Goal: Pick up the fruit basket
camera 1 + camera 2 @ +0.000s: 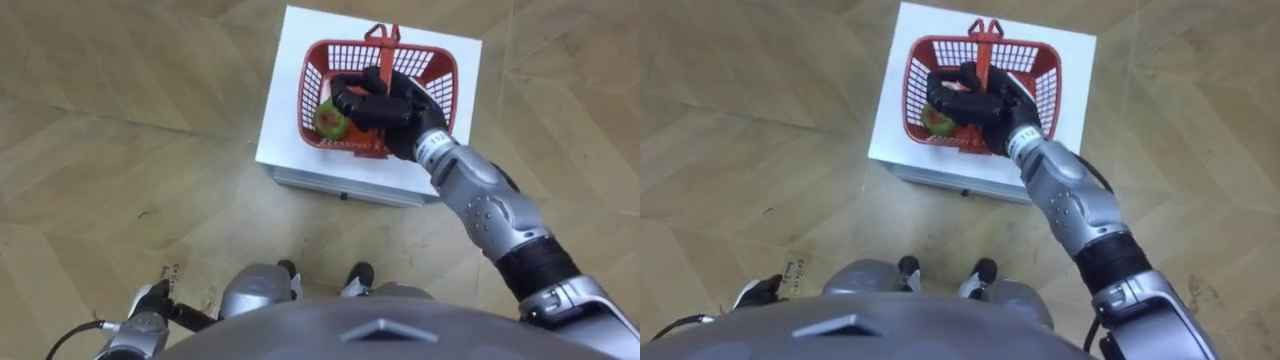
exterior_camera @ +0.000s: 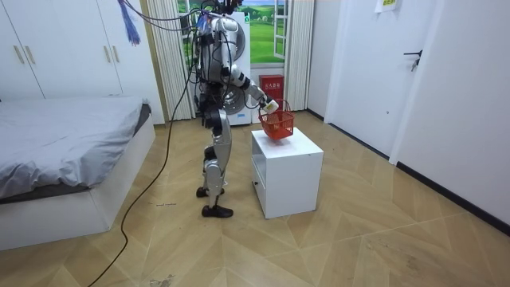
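The red plastic mesh basket (image 1: 440,70) hangs just above the white box-shaped cabinet (image 1: 290,150), with a green-red fruit (image 1: 332,120) inside. The right hand (image 1: 395,105) is over the basket, fingers curled, apparently round its upright handle (image 1: 385,40). The room view adds the robot standing beside the cabinet. The left hand (image 1: 148,305) hangs well short of it.

Top-down view. A red basket (image 1: 436,68) hangs just above a white cabinet (image 1: 290,110) in the upper centre of the frame, on a wooden floor (image 1: 120,120). The robot's right hand (image 1: 392,103) reaches in from the lower right and lies over the middle of the basket, fingers curled round its upright handle (image 1: 386,50). A green and red fruit (image 1: 331,121) lies inside, at the basket's left. The left hand (image 1: 150,302) hangs at lower left.
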